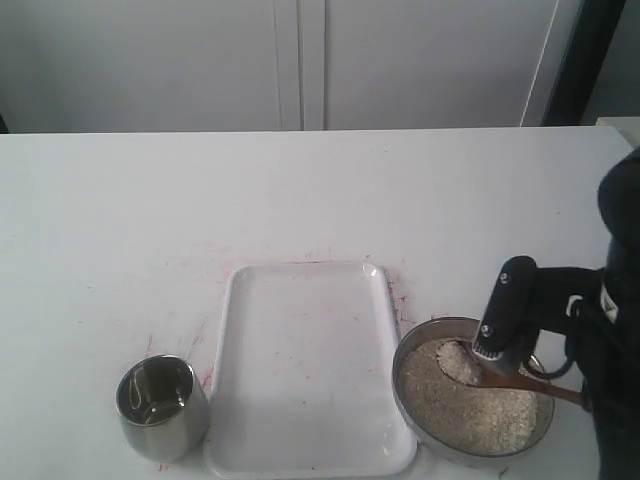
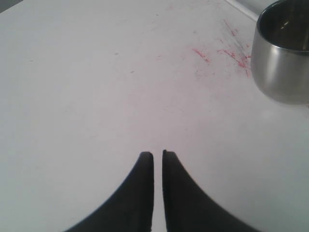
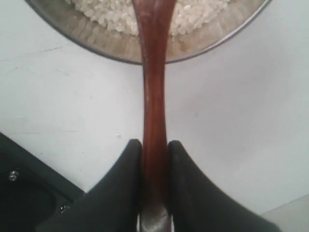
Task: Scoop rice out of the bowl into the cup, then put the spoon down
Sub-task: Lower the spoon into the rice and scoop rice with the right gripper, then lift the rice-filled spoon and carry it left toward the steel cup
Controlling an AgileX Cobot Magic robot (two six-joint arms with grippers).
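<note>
Right wrist view: right gripper [image 3: 154, 144] jaws clamped on the spoon [image 3: 153, 96] handle
Exterior view: arm's hunched low, spoon tip in the rice [image 1: 470, 410] inside the bowl [image 1: 450, 452]
Left gripper [image 2: 158, 155]: jaws pinched together, near the cup [image 2: 282, 63]

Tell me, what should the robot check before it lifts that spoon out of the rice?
1. Grip on spoon: ok; right pincer is shut on its handle.
2. Spoon loaded: ok; rice looks heaped on it, inside the bowl.
3. Cup upright, mouth up: ok.
4. Way to cup: ok; only the flat tray lies between bowl and cup.
5. Left pincer clear of cup: ok; shut, apart from it.
6. Room left in cup: cannot tell; its shiny inside hides the level.
</note>
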